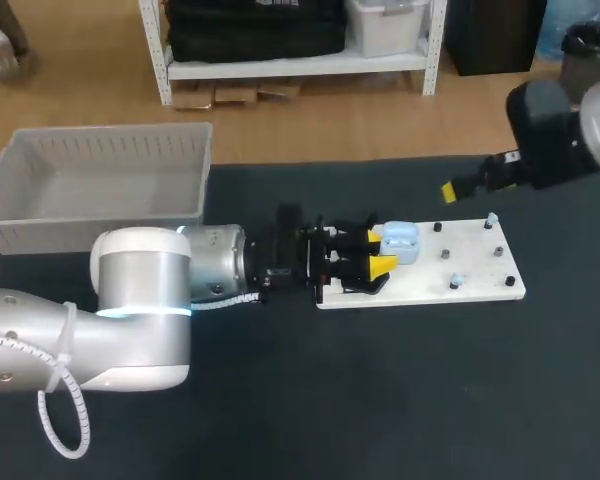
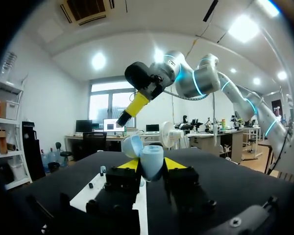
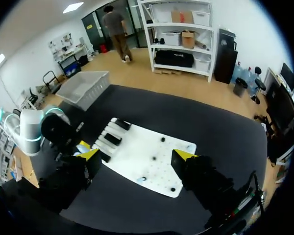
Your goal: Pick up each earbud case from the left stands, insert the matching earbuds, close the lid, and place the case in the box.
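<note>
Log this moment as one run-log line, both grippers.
left gripper: shut on light blue earbud case, lid open | right gripper: open, above white board

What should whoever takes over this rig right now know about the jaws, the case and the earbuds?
Left gripper: jaws shut on the pale blue case, lid open, at the white board.
Right gripper: jaws open, empty, above the board.
What looks like an earbud sits on the board.
Box: no case inside.
Done: case gripped. Left: insert earbuds, close lid, place case in box.
</note>
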### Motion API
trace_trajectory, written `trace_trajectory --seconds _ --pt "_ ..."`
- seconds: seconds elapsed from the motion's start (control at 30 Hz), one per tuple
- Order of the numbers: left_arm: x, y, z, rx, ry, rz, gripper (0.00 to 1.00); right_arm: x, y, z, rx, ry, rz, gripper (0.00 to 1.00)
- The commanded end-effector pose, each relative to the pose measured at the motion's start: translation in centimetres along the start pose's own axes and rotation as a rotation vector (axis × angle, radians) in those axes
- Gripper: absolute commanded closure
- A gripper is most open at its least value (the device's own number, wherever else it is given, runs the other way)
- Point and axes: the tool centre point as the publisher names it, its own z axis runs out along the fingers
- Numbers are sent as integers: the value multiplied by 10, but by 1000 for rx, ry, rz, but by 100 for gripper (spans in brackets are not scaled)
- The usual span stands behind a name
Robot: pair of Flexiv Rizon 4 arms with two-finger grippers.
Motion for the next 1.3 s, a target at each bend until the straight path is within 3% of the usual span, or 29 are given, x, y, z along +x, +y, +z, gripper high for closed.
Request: trace_trajectory --seconds 0.03,0.3,0.93,1.23,1.3 --pt "3 -2 -3 -4 -8 -1 100 1 -15 4 135 20 -1 0" --pt "4 -2 -4 -10 -10 -2 100 14 -49 28 260 128 -99 0" --pt "4 -2 -4 -10 -10 -2 100 20 -96 85 339 341 -86 2" --pt "4 -2 -4 -10 -10 -2 100 27 -117 95 362 385 -63 18" --pt "4 -2 -4 -10 -10 -2 100 28 -120 95 365 392 -61 29"
